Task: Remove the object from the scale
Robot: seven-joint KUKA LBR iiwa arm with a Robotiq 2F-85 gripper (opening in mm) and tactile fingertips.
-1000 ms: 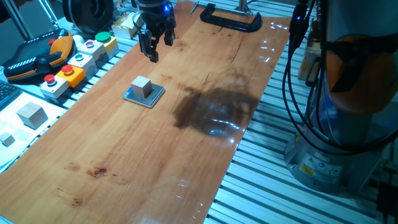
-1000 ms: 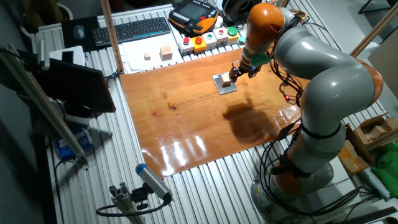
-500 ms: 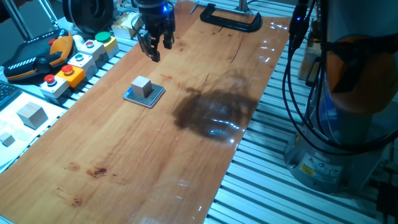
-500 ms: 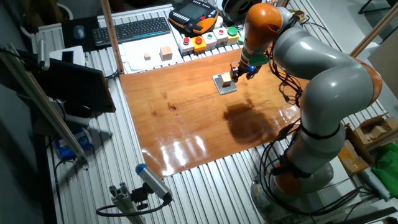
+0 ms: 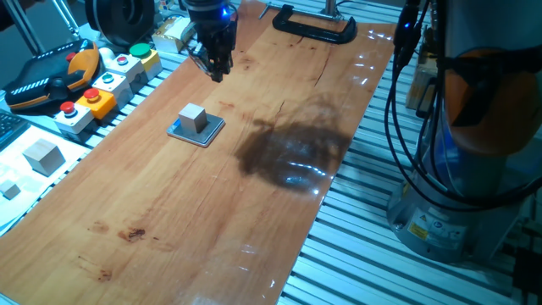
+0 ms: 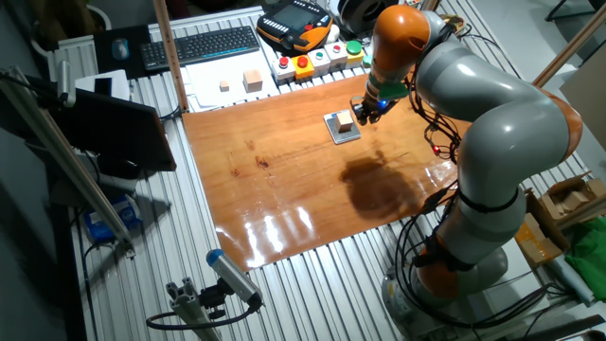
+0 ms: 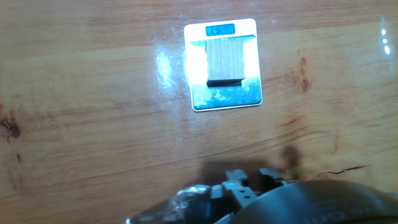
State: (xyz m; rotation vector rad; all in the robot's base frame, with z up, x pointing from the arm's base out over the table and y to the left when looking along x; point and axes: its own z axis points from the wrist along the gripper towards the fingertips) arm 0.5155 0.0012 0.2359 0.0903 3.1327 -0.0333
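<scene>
Upper centre of hand view: cube (image 7: 224,60) sitting on scale (image 7: 225,96), untouched | I'm hovering gripper (image 5: 216,63) off to the side, fingers still partly open, closing.

Bare wood rings the scale (image 5: 196,130) (button boxes (image 5: 100,86) well apart).

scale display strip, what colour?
Bright blue, along one edge of the scale, next to the cube. Clearest in the hand view.

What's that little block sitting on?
The small cube rests on a thin square scale with a blue display strip, lying flat on the wooden table. The part of the scale top directly beneath the cube is hidden.
</scene>
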